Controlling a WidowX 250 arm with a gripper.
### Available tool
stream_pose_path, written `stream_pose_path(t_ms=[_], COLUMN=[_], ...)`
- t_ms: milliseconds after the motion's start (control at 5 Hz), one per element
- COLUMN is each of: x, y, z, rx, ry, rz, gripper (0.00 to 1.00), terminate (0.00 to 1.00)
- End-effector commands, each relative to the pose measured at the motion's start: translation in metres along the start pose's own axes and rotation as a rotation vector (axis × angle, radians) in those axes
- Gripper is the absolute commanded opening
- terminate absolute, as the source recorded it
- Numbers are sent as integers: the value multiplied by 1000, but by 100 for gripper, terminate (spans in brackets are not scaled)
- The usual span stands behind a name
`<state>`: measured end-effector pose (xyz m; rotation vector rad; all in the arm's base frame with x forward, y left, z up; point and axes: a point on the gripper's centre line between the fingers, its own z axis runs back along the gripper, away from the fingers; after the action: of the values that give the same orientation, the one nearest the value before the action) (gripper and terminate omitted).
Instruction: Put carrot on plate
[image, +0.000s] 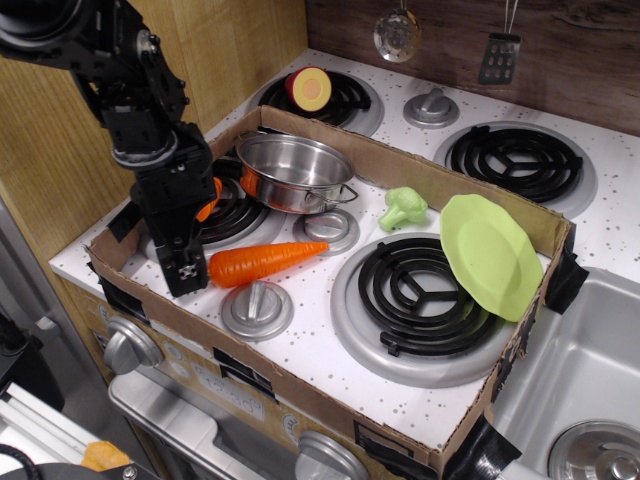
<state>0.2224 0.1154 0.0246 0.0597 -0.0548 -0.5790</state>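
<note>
The carrot (265, 262) lies on the white stove top between the front left knob and the steel pot, tip pointing right. Its green stem end is hidden behind my gripper (183, 275), which hangs down at the carrot's left end, just inside the cardboard wall. I cannot tell whether its jaws are open or closed on the stem. The lime-green plate (490, 255) leans tilted against the right wall of the box, beside the large front burner, well to the right of the carrot.
A low cardboard box (400, 445) rings the work area. Inside are a steel pot (295, 170), a green broccoli (402, 207), a stubby orange piece (210, 200), burners and silver knobs. A halved red fruit (310, 88) sits behind. A sink (590, 380) is at right.
</note>
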Motion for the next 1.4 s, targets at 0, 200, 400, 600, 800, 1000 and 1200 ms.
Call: stream_pose_path(t_ms=[0,200,400,600,800,1000,1200], x=[16,10,3,1,1,1,11], y=[9,-5,-13,-17,-17,-17,-14], z=[-4,-9,-13,-17,-20,-10,13], rx=[19,37,52,48,33,39,81], ry=[-26,-39,-44,-30,-36,-33,-48], rz=[15,53,68,75,69,47,12], gripper=[100,100,100,100,0,0,0], terminate=[0,0,0,0,0,0,0])
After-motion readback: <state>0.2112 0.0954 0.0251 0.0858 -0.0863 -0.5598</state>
